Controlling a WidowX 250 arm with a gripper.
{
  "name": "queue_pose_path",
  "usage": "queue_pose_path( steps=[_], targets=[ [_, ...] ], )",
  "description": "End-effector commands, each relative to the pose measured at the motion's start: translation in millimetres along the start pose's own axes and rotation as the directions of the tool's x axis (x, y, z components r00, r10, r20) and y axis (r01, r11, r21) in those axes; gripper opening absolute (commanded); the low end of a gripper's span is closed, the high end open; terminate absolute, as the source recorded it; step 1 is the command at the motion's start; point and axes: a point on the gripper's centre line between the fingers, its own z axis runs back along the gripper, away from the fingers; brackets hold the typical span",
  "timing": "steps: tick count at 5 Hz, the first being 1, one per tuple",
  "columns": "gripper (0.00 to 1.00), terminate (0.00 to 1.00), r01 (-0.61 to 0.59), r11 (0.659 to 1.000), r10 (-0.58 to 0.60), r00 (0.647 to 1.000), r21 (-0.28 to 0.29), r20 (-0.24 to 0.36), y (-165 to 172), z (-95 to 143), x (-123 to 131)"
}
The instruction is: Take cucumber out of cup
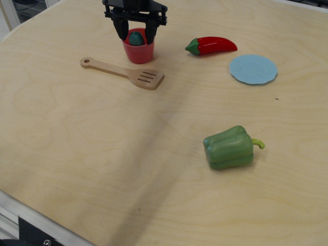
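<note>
Spatula: lies flat on the desk just in front of the cup, handle to the left, slotted blade to the right; apart from the gripper.
Gripper: hangs directly over the cup, fingers pointing down, one on each side of the cucumber's top; the jaws stand narrow, close to the toy, though whether they already press it cannot be told.
Cucumber: stands on end inside the cup, its rounded teal tip showing above the rim, long axis roughly upright; it sits between the fingers.
Cup: red, upright on the desk, at the far left-centre.
Coming move: by judgement, a pinch and a straight lift.
</note>
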Motion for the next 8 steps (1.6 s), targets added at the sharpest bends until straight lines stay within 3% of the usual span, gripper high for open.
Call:
queue_pose_path(
  steps=[1, 4, 6, 7, 8],
  targets=[
    [0.0, 0.0, -0.013, 1.0, 0.012, 0.998, 0.015, 0.066, 11, 24, 16],
    [0.0, 0.0, -0.023, 1.0, 0.023, 0.995, 0.005, 0.101, 16, 45, 22],
    [0.0, 0.0, -0.044, 0.999, 0.044, 0.994, -0.001, 0.103, 10, 71, 16],
    [0.0, 0.0, -0.033, 0.999, 0.034, 0.995, -0.006, 0.093, 5, 72, 16],
    [0.0, 0.0, -0.027, 1.0, 0.025, 0.994, 0.016, 0.103, -1, 84, 14]
  ],
)
